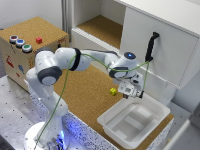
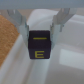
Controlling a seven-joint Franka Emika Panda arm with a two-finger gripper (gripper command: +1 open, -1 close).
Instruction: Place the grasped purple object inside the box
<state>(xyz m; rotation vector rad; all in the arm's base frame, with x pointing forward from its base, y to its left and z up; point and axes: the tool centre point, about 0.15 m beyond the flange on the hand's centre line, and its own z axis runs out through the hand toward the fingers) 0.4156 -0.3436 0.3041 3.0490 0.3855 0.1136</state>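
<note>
In the exterior view, you had the arm stretched out from its base toward the exterior view's right, with the hand (image 1: 134, 93) hanging just above the far rim of the box (image 1: 151, 119). The box sat on the cork worktop (image 1: 85, 95) and looked empty. A yellow cube (image 1: 113, 91) lay on the cork just beside the hand, outside the box. Behind the arm stood the wooden button box (image 1: 30, 47), and a white cabinet (image 1: 160, 45) with a black handle (image 1: 150, 47) rose on the far side. At this size you could not make out the cube in the hand from here.

In the wrist view, the matter was plain: the hand (image 2: 40, 31) was closed on the cube (image 2: 39, 46), its two fingers (image 2: 60, 20) pressing opposite sides of it near the top. The cube was dark with yellow markings, including a letter E on the face toward the camera. Below it lay the white of the box, with a strip of cork showing at one edge.

So you had the grasp and most of the carry done. I judge the cube was over the box's edge region, not yet inside; what remained was to move a little further in, lower, and release.
</note>
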